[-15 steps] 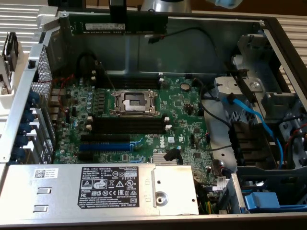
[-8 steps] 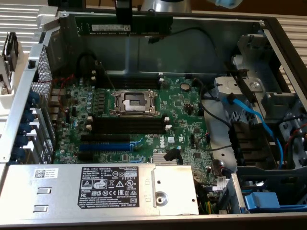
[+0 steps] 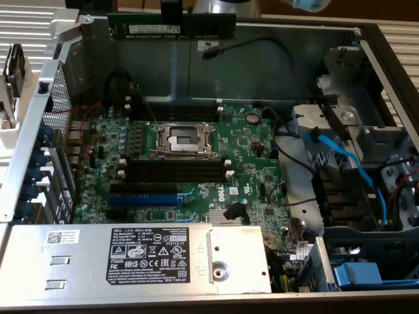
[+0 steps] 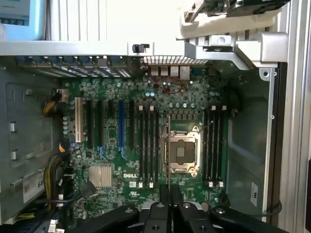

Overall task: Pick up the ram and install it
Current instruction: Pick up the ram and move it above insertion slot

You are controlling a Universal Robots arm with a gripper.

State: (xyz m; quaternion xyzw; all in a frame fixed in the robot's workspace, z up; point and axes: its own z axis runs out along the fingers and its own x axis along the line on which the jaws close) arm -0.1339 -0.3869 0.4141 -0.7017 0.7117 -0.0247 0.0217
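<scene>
Case [image 3: 39, 131] open on top, its walls ringing the motherboard [image 3: 255, 150]. Cables [image 3: 340, 163] crowd the board's edge on the exterior view's right. Gripper [image 4: 169, 194] is clamped on the ram [image 3: 141, 29], held level, well above the board near the case's far wall. In the wrist view it sits edge-on beside the CPU socket [image 4: 183, 154], between the memory slots [image 4: 147, 145].

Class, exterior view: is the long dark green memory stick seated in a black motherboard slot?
No, the long dark green memory stick hangs in the tool, above the green motherboard.
</scene>
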